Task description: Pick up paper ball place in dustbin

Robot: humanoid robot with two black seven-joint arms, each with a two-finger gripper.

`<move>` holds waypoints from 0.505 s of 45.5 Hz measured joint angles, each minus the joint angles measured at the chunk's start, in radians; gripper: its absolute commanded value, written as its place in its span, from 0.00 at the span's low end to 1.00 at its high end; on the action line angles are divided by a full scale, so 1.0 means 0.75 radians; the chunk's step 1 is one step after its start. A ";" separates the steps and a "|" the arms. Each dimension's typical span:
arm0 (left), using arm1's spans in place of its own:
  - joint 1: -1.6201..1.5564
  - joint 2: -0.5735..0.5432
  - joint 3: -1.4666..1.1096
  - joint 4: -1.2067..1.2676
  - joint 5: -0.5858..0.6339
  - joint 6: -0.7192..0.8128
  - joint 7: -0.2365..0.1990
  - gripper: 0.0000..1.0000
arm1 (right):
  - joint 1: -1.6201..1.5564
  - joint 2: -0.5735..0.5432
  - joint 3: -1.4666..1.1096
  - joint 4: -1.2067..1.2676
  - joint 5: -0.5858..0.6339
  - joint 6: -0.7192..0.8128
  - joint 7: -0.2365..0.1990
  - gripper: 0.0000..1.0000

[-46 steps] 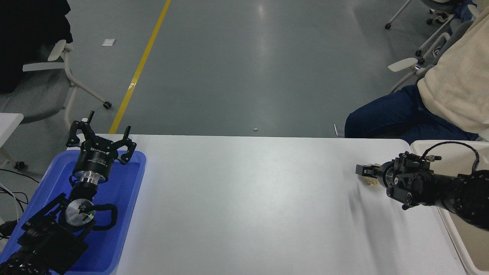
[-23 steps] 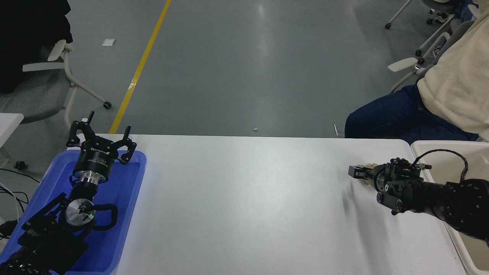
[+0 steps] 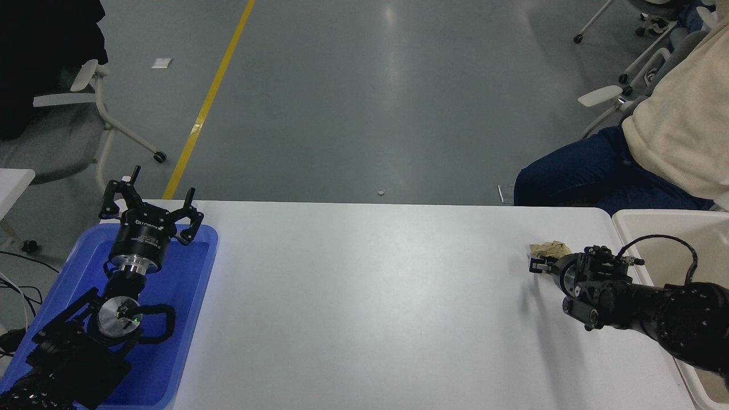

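Note:
The tan crumpled paper ball (image 3: 549, 249) is near the table's far right corner. My right gripper (image 3: 537, 265) comes in from the lower right, low over the table. Its tip sits right at the ball's near side, touching or almost touching it. From this angle I cannot make out whether the ball is held or lies loose. The cream dustbin (image 3: 626, 219) stands just past the table's right edge, with my right arm crossing over its rim. My left gripper (image 3: 149, 208) is parked open over the blue tray (image 3: 188, 319) at the lower left.
A seated person in a cream top and blue trousers (image 3: 598, 171) is close to the table's far right corner, beside the dustbin. Office chairs stand at the top left and top right. The white table (image 3: 370, 296) ends just beyond the ball.
My right gripper swung left and then came back right and lower, towards the table. The paper ball shifted from just under the gripper's tip to its far side. The left arm stayed still.

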 measured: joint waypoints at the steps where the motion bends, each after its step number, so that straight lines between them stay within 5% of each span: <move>1: 0.000 0.000 0.000 0.000 0.000 0.000 0.000 1.00 | -0.001 0.000 0.000 -0.001 0.000 0.000 0.000 0.44; 6: 0.000 0.000 0.000 0.000 0.000 0.000 0.000 1.00 | -0.008 0.003 0.005 -0.008 0.004 -0.001 0.000 0.00; 23: 0.000 0.000 0.000 0.000 0.000 0.000 0.000 1.00 | -0.029 -0.002 0.124 0.005 0.021 0.008 0.000 0.00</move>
